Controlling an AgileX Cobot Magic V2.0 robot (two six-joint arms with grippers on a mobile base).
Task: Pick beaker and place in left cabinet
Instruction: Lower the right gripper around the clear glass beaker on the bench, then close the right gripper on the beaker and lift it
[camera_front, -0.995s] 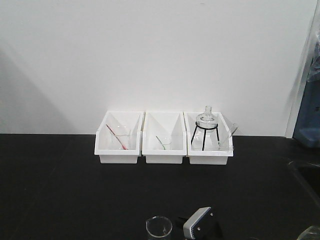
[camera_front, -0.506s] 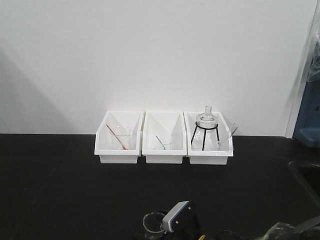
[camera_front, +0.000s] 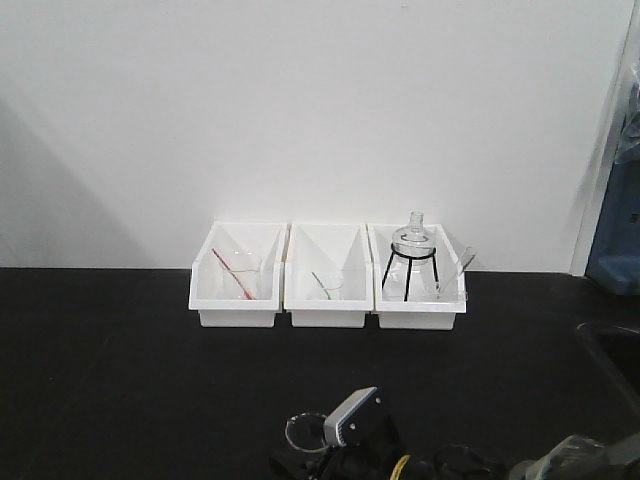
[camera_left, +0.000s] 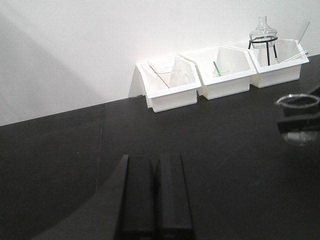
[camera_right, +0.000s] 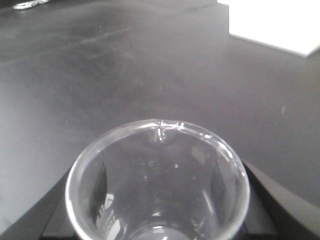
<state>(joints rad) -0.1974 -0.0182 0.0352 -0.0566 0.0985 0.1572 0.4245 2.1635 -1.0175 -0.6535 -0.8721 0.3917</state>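
Currently, 1 beaker (camera_right: 157, 190): clear glass, upright, empty as far as we see, on the near side of the black table (camera_front: 120, 380). Right claw (camera_left: 299, 124): clamped on the beaker, 1 dark finger at each side of its wall; we cannot tell whether its base is off the table. Left claw (camera_left: 156, 197): fingers pressed together, holding nothing, well apart from the beaker. 3 white bins (camera_front: 325, 300) at the back wall, a round flask (camera_front: 413, 245) in the rightmost. Left cabinet: the leftmost of these bins. Status, as we judge it: grasp done; lift, carry and release still left.
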